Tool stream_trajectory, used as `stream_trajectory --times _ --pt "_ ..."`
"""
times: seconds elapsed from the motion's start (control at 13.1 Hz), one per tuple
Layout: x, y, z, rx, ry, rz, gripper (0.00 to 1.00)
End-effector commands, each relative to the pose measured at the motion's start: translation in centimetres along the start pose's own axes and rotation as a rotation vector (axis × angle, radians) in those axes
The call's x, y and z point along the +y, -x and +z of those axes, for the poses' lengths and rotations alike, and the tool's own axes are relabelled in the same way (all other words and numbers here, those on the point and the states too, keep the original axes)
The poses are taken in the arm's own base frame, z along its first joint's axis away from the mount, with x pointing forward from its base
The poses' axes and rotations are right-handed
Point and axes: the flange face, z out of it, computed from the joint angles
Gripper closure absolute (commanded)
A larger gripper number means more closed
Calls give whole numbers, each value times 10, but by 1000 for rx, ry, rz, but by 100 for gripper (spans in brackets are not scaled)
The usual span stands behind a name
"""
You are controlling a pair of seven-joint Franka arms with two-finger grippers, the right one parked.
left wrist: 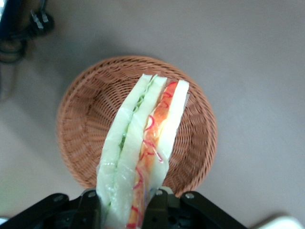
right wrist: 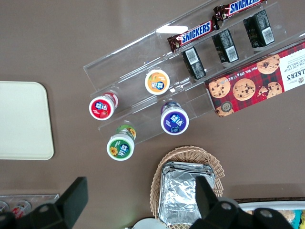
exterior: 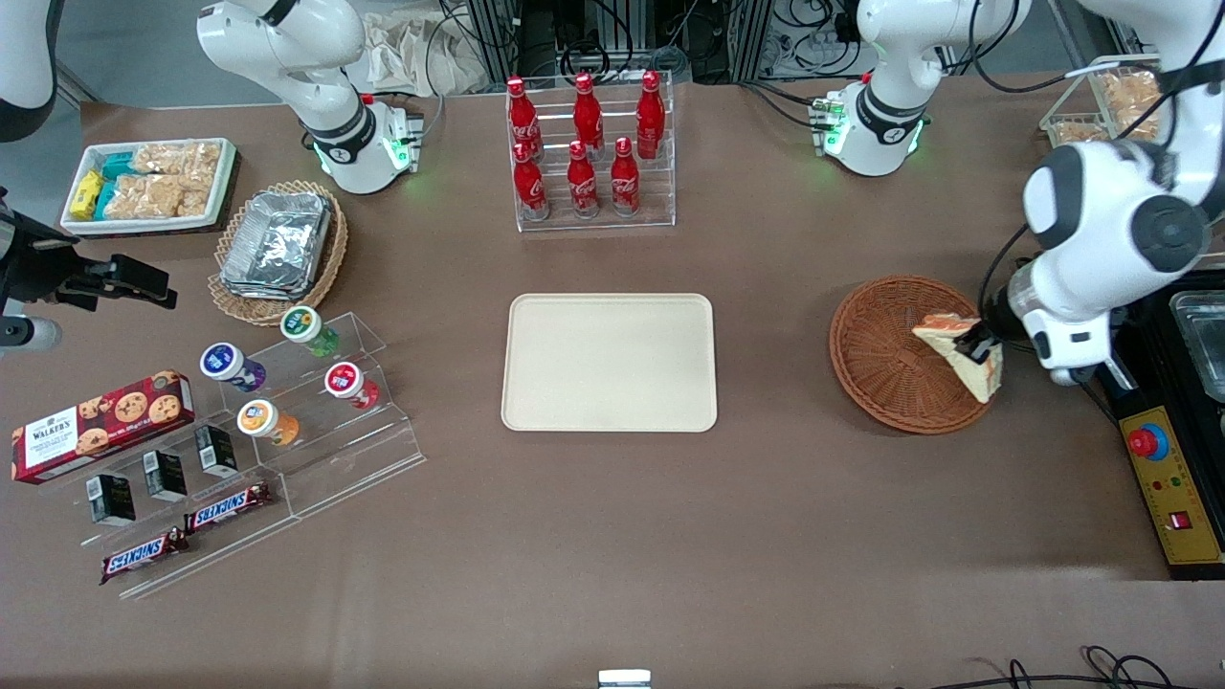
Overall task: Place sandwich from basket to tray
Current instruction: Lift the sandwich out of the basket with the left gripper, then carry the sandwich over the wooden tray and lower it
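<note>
The sandwich (exterior: 967, 358), a wrapped wedge of white bread with a red-orange filling, hangs above the reddish-brown wicker basket (exterior: 885, 359) at the working arm's end of the table. My left gripper (exterior: 978, 344) is shut on the sandwich and holds it lifted over the basket's edge. In the left wrist view the sandwich (left wrist: 143, 143) stands between my gripper's (left wrist: 125, 210) two black fingers (left wrist: 157, 205), with the basket (left wrist: 86, 129) below it. The cream-beige tray (exterior: 610, 362) lies flat in the middle of the table; a corner of it shows in the right wrist view (right wrist: 21, 119).
A clear rack of red cola bottles (exterior: 586, 144) stands farther from the front camera than the tray. Toward the parked arm's end are a tan basket with foil packets (exterior: 278, 244), yogurt cups (exterior: 287, 373), a cookie box (exterior: 100, 424), snack bars and a white snack tray (exterior: 148, 182). A control box (exterior: 1172, 478) lies beside the basket.
</note>
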Motion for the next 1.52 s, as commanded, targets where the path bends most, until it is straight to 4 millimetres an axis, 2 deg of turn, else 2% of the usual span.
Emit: stream_trajectory --times 0.0,0.15,0.23,0.38,0.53,0.69,0.76,0.91,1.07,1.22,1.45 --pt "6 0 -65 -14 -30 246 100" --pt "27 23 -116 -3 -26 391 100" --pt "40 39 -133 9 -20 430 100" --pt "68 75 -155 41 6 513 100" --pt "109 120 -155 28 32 584 99" --pt "139 162 -146 27 23 560 100" --pt "154 182 -135 14 17 584 100" --pt "181 207 -104 -19 13 626 100" --pt "210 236 -57 -3 20 616 100" --pt "239 262 1 36 4 619 100" --pt "268 270 74 51 2 644 100"
